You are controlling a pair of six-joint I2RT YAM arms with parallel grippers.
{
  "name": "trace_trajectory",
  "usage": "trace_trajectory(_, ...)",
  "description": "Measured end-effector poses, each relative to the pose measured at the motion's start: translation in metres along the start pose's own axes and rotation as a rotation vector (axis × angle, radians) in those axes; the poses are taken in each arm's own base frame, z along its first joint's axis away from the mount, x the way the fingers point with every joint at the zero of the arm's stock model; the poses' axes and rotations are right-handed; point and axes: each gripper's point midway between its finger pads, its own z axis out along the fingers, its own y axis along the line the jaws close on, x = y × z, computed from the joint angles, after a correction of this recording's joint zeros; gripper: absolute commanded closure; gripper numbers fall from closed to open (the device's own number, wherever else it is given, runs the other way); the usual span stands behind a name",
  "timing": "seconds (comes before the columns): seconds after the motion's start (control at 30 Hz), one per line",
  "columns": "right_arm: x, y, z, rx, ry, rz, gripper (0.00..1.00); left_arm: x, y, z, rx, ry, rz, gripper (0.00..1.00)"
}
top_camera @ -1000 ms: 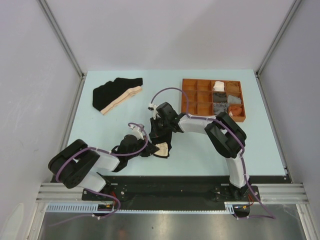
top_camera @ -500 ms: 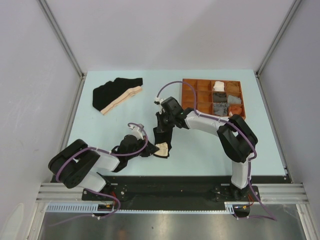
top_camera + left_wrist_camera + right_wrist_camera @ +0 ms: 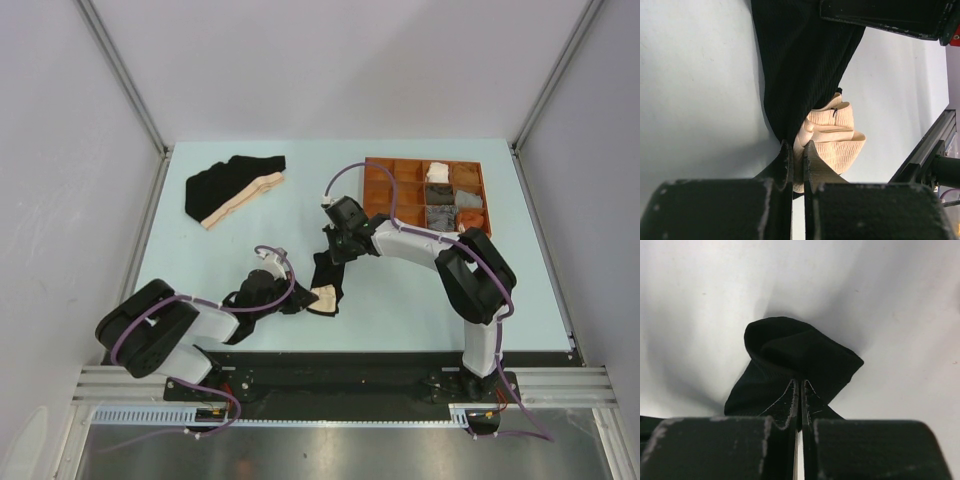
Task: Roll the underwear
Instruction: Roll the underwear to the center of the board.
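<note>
A black brief with a beige waistband (image 3: 324,288) lies bunched near the table's front middle, stretched between both grippers. My left gripper (image 3: 297,300) is shut on its beige waistband end (image 3: 832,137); the jaws pinch the beige cloth (image 3: 798,160). My right gripper (image 3: 332,256) is shut on the black cloth at the far end (image 3: 800,352), lifted and pulled away from the left. A second black brief with a beige waistband (image 3: 232,186) lies flat at the back left. The grey pin-striped boxer does not show on the table.
A brown compartmented tray (image 3: 380,175) stands at the back right, holding several rolled cloths (image 3: 447,205). The black front rail (image 3: 330,365) runs along the near edge; it also shows in the left wrist view (image 3: 925,150).
My right gripper has moved back and to the right with the black cloth, drawing the brief out longer. The left gripper has stayed put on the waistband.
</note>
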Motion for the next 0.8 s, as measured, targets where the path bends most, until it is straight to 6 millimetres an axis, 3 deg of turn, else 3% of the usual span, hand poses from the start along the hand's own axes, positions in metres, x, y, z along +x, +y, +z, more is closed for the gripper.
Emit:
trace_trajectory(0.4,0.011,-0.012,0.016,0.051,-0.004,0.005,1.00,0.005,0.000,-0.010,0.005,0.001,0.003,1.00)
trace_trajectory(0.53,0.009,-0.014,0.017,0.055,-0.014,0.000,0.77,0.006,-0.002,0.000,0.015,0.040,-0.007,1.00)
trace_trajectory(0.57,0.008,-0.015,0.017,0.058,-0.016,-0.001,0.59,0.006,-0.003,0.002,0.022,0.049,-0.011,1.00)
trace_trajectory(0.67,0.002,-0.019,0.011,0.061,-0.031,-0.017,0.37,0.004,-0.005,0.004,0.054,0.076,-0.027,1.00)
trace_trajectory(0.8,-0.013,-0.028,-0.010,0.066,-0.065,-0.038,0.33,0.003,-0.007,0.007,0.069,0.125,-0.020,1.00)
